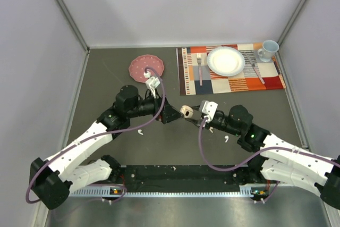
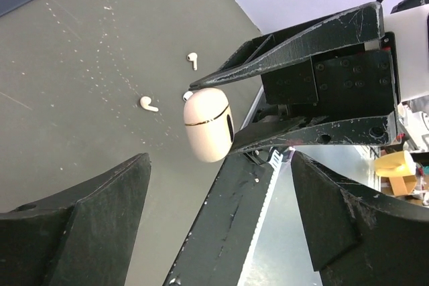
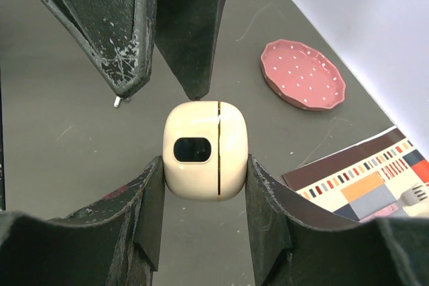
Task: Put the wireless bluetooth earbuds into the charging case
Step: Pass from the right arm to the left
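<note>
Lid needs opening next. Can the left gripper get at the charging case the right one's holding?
Probably yes. The left gripper stands open, tips just short of the charging case, which the right gripper clamps by its sides. Nothing sits between them.

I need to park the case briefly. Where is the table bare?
Bare: left of the pink plate, and between the placemat and the right arm. Crowded: the middle, around the case, with earbuds loose near it.

Dark grey table [image 1: 101, 73]. Pink dotted plate [image 1: 146, 68] at upper centre, patterned placemat [image 1: 228, 83] at upper right. A few small white pieces lie loose on the table: one earbud [image 1: 140, 131] lower left of centre, the others [image 1: 226, 139] lower right of centre.
</note>
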